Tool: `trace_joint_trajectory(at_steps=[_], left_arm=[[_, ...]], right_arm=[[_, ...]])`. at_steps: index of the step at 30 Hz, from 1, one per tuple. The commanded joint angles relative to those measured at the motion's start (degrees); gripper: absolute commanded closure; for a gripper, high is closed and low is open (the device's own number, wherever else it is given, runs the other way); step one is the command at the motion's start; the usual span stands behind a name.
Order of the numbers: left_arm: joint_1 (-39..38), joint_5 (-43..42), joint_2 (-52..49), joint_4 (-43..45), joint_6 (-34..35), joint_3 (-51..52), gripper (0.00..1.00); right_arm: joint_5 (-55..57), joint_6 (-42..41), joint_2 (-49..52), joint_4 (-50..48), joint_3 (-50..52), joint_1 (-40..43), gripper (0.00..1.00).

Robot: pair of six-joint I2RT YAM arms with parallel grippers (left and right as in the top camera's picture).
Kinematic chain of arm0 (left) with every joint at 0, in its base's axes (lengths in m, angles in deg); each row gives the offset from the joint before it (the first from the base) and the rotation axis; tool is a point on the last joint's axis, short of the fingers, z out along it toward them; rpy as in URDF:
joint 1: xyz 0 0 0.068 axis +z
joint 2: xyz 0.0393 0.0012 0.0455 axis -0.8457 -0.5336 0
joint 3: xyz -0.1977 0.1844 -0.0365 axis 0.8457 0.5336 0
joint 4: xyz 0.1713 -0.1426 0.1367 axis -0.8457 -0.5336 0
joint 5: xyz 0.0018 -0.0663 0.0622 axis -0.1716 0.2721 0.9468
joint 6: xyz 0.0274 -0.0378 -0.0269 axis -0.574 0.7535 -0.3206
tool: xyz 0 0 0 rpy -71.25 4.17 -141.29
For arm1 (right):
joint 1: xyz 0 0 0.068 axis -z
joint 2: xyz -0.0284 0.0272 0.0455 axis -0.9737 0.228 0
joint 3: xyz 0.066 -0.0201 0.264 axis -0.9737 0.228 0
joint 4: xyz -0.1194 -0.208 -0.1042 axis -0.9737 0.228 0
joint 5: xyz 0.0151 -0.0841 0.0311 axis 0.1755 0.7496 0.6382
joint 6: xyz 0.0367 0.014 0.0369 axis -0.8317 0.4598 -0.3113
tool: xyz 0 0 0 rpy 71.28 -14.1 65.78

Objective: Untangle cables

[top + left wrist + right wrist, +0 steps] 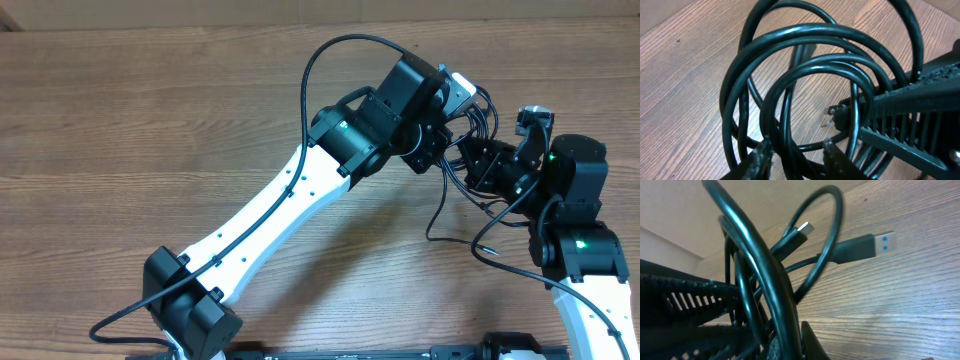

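The cables (478, 118) are a knot of thin black loops hanging between my two grippers at the table's right rear. Loose strands (440, 215) trail down toward the front. My left gripper (440, 135) comes in from the left; in its wrist view the gripper (796, 157) is closing on a few strands of the coil (805, 37). A small plug (832, 114) hangs behind. My right gripper (478, 160) faces it from the right and is shut (792, 347) at the coil. A blue-tongued USB plug (875, 244) and a silver-tipped plug (805, 230) stick out beyond.
The wooden table (150, 120) runs wide to the left and front. The right gripper's ribbed black body (910, 115) crowds the left wrist view, and the left gripper's body (685, 300) crowds the right wrist view. The arms' own thicker cable (320, 60) arcs above the left arm.
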Motion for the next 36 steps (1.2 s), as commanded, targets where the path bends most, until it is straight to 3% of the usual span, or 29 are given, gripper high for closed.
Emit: trace_joint_trajectory(at_steps=[1,3,14,19,29,33,36], left_arm=[[-0.42,-0.59,-0.98,-0.13,0.35,-1.27,0.81],[-0.42,-0.59,-0.98,-0.09,0.35,-1.27,0.96],[-0.37,-0.76,-0.83,-0.33,0.31,-1.27,0.96],[-0.44,-3.15,3.17,-5.79,-6.43,-1.31,0.96],[-0.37,-13.57,12.74,-9.11,-15.45,-1.31,0.96],[-0.33,-12.55,15.76,-8.57,-15.78,-1.31,0.96],[0.04,-4.90,17.73,-7.06,-11.82,-1.31,0.96]], right_arm=[[-2.25,-0.20,-0.61,-1.14,-0.09,0.15,0.96],[-3.10,-0.17,-0.61,-1.20,-0.09,0.15,0.96],[-2.08,-0.22,-0.59,-0.92,-0.09,0.17,0.96],[6.29,-1.73,0.02,0.11,-0.09,0.17,0.97],[5.66,-1.90,5.75,0.09,-0.09,0.22,0.96],[4.42,-1.90,7.04,0.39,-0.09,0.22,0.96],[4.39,-1.90,7.04,1.22,-0.09,0.22,0.96]])
